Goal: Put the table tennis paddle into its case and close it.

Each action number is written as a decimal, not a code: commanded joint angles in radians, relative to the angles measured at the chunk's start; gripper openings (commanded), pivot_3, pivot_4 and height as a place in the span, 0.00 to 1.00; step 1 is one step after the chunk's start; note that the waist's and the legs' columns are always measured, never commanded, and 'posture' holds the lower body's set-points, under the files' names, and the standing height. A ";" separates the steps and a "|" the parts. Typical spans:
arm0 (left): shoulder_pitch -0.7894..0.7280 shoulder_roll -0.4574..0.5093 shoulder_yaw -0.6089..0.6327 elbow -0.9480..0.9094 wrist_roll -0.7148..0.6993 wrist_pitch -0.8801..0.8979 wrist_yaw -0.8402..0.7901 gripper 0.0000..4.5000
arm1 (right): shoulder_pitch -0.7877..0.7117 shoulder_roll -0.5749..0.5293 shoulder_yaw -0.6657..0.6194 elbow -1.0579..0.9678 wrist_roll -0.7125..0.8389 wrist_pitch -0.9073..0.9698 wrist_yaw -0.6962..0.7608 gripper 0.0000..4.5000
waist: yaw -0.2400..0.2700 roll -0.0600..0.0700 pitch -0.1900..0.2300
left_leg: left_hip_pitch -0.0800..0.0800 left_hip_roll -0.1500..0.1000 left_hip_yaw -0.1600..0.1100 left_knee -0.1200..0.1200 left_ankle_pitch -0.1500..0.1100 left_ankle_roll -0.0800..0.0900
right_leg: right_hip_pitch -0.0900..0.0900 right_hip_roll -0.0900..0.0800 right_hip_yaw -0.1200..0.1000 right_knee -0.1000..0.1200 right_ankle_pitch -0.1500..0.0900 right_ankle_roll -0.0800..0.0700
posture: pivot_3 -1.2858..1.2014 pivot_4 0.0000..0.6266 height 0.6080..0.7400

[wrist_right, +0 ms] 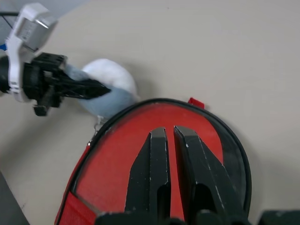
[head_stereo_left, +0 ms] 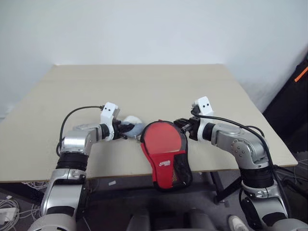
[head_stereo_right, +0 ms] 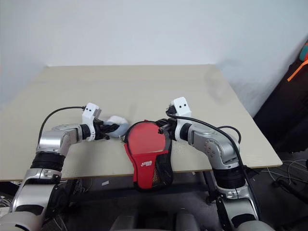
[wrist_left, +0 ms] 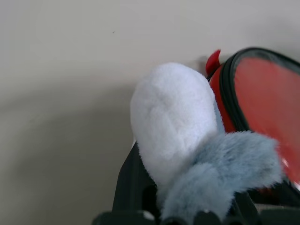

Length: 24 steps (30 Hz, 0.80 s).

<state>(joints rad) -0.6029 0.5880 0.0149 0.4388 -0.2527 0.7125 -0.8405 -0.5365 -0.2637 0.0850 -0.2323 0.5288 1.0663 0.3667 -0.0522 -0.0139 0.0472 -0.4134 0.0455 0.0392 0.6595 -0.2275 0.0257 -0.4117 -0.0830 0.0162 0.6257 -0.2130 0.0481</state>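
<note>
The red case [head_stereo_left: 163, 144] with black edging lies at the table's front edge. Its round end rests on the top and its narrow mesh end hangs over the edge. My right gripper [head_stereo_left: 184, 127] is shut on nothing above the case near its right rim, and its fingers [wrist_right: 159, 154] lie over the red face. My left gripper [head_stereo_left: 126, 129] is shut on a fluffy whitish-grey lump [wrist_left: 173, 122] that sits just left of the case's round end. A small red tab [wrist_right: 196, 102] sticks out at the case's far rim. The table tennis paddle is hidden.
The beige table [head_stereo_left: 144, 86] stretches bare behind the case up to a pale wall. Dark equipment with an orange strap [head_stereo_left: 301, 74] stands off the table's right side. Cables [head_stereo_left: 9, 202] lie on the floor at the lower left.
</note>
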 commanded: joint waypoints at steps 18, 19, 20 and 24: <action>0.224 0.091 0.121 -0.232 -0.084 0.091 0.058 0.10 | -0.038 -0.025 0.052 -0.015 -0.024 -0.036 0.056 0.07 | 0.001 0.000 0.000 | 0.000 0.001 0.001 0.000 0.000 0.000 | 0.000 -0.001 0.000 0.000 0.000 0.000 | 0.52 0.00 1.00; 0.223 0.088 0.121 -0.230 -0.083 0.089 0.063 0.10 | -0.043 -0.024 0.059 -0.012 -0.029 -0.040 0.060 0.07 | 0.002 0.000 0.000 | 0.000 0.001 0.001 0.000 0.000 0.000 | 0.000 -0.001 0.000 0.000 0.000 0.000 | 0.52 0.00 1.00; 0.218 0.080 0.122 -0.226 -0.083 0.087 0.070 0.10 | -0.052 -0.017 0.070 -0.004 -0.035 -0.048 0.065 0.07 | 0.002 0.000 0.000 | 0.000 0.001 0.001 0.000 0.000 0.000 | 0.000 -0.001 0.000 0.000 0.000 0.000 | 0.52 0.00 1.00; 0.188 0.049 0.112 -0.202 -0.075 0.076 0.095 0.10 | -0.085 0.023 0.121 0.048 -0.071 -0.099 0.074 0.07 | 0.004 0.001 0.000 | 0.001 0.000 0.001 0.000 0.000 0.000 | 0.001 -0.001 0.000 0.000 0.000 0.000 | 0.52 0.00 1.00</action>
<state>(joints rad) -0.4014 0.6508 0.1428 0.2296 -0.3299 0.7897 -0.7571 -0.5880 -0.2496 0.1952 -0.1844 0.4700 1.0087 0.4317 -0.0484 -0.0134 0.0468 -0.4123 0.0458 0.0398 0.6596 -0.2277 0.0254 -0.4109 -0.0835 0.0157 0.6255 -0.2131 0.0480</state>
